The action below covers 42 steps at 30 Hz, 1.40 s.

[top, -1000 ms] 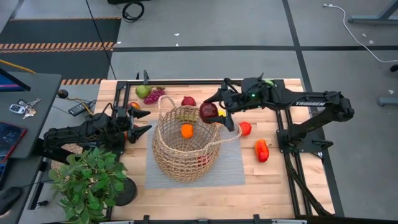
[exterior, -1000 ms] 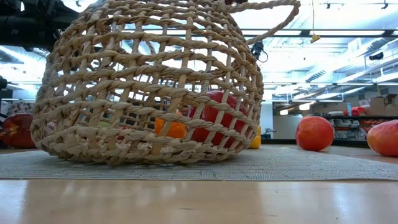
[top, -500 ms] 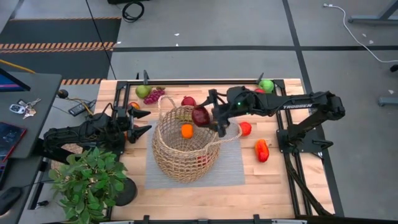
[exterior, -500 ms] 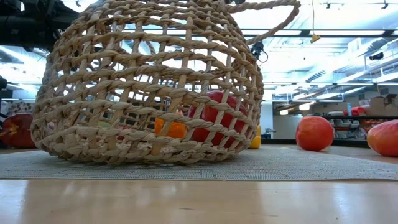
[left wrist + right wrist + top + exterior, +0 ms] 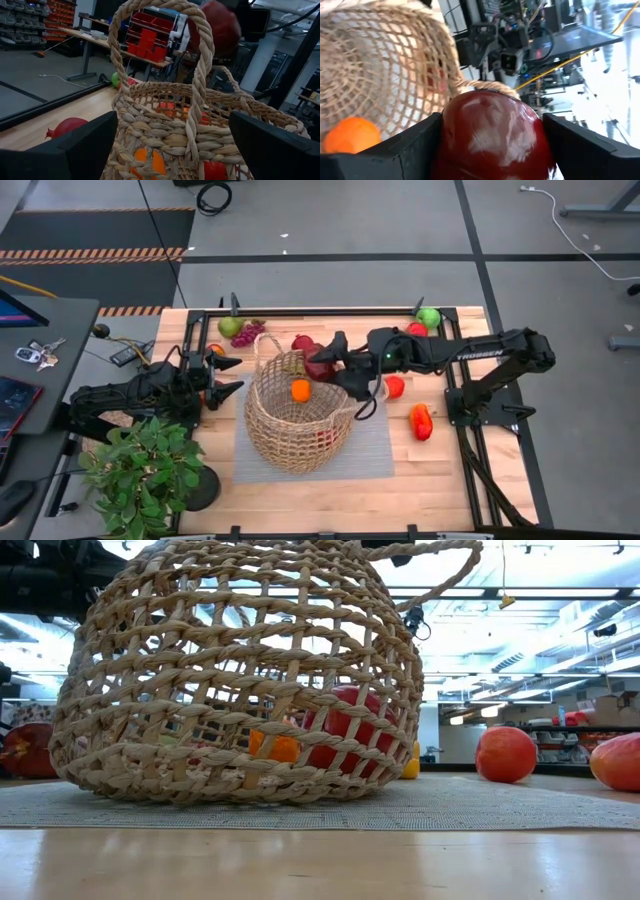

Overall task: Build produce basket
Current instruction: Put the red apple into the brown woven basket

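Observation:
The woven wicker basket (image 5: 297, 418) stands on a grey mat (image 5: 370, 448) at mid-table, with an orange (image 5: 300, 390) and red pieces inside; it also shows in the low view (image 5: 240, 680). My right gripper (image 5: 324, 366) is shut on a dark maroon fruit (image 5: 492, 130) just above the basket's far rim. My left gripper (image 5: 228, 376) is open and empty at the basket's left, facing its loop handle (image 5: 197, 60). Other produce lies on the table: a green pear (image 5: 230, 327), grapes (image 5: 249, 333), and red pieces (image 5: 395, 387). My right gripper pinches the maroon fruit's two opposite sides (image 5: 451, 131) between its two fingers (image 5: 385, 155). The fingers come from the table's right, about level. The fruit is lifted clear, over the basket's far rim (image 5: 300, 360).
A red-orange pepper (image 5: 421, 421) lies right of the mat, and a green apple (image 5: 429, 317) at the far right corner. A red piece (image 5: 302, 342) lies behind the basket. A leafy potted plant (image 5: 140, 470) stands at the near left corner.
My right gripper has gone toward the table's left with the maroon fruit, from beside the basket's right handle to above its far rim. The fruit stays lifted in the hold. The basket and the left arm have kept still.

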Motion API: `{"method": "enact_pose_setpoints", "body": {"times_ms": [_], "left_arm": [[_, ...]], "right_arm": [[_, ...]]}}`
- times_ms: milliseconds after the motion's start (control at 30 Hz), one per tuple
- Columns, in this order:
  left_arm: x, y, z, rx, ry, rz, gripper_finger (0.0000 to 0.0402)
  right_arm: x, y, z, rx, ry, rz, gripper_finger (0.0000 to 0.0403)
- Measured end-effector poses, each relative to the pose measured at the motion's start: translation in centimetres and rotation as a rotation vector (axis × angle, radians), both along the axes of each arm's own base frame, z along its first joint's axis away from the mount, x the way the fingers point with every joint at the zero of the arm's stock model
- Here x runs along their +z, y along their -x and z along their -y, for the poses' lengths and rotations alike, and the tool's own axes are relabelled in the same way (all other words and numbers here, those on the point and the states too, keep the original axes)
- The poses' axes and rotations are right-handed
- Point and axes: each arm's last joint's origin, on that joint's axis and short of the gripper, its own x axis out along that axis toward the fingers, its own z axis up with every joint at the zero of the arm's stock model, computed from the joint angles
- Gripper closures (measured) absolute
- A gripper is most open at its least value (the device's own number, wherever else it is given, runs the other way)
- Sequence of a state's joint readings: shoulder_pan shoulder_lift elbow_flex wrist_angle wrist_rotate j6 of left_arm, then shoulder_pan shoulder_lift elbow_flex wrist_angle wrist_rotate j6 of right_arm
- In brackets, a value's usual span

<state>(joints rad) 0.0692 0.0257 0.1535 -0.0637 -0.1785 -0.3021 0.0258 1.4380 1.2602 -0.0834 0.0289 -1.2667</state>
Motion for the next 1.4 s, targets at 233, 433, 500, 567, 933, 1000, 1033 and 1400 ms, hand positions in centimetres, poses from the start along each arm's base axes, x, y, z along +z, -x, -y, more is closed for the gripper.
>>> {"method": "enact_pose_setpoints", "body": {"times_ms": [233, 433, 500, 567, 933, 1000, 1033, 1400], "left_arm": [[0.0, 0.0, 0.0, 0.000, 0.000, 0.000, 0.0012], [0.0, 0.0, 0.0, -0.001, 0.000, 0.000, 0.0012], [0.0, 0.0, 0.0, 0.000, 0.000, 0.000, 0.0012], [0.0, 0.0, 0.0, 0.000, 0.000, 0.000, 0.0012], [0.0, 0.0, 0.0, 0.000, 0.000, 0.000, 0.0012], [0.0, 0.0, 0.0, 0.000, 0.000, 0.000, 0.0012], [0.0, 0.0, 0.0, 0.000, 0.000, 0.000, 0.0012], [0.0, 0.0, 0.0, 0.000, 0.000, 0.000, 0.0012]], "right_arm": [[0.5, -0.1, -1.2, 0.029, -0.008, 0.048, 0.0060], [1.2, -0.2, -1.1, -0.048, -0.363, 0.119, 0.0060], [1.5, -0.2, -0.7, -0.095, -0.509, 0.152, 0.0060], [1.8, -0.3, -0.1, -0.151, -0.681, 0.193, 0.0060], [1.7, -0.2, 3.6, -0.488, -1.583, 0.374, 0.0060], [1.7, -0.1, 4.0, -0.498, -1.690, 0.387, 0.0060], [1.8, -0.1, 4.1, -0.500, -1.714, 0.390, 0.0060], [1.3, -0.7, 3.2, -0.434, -1.590, 0.290, 0.0057]]}}
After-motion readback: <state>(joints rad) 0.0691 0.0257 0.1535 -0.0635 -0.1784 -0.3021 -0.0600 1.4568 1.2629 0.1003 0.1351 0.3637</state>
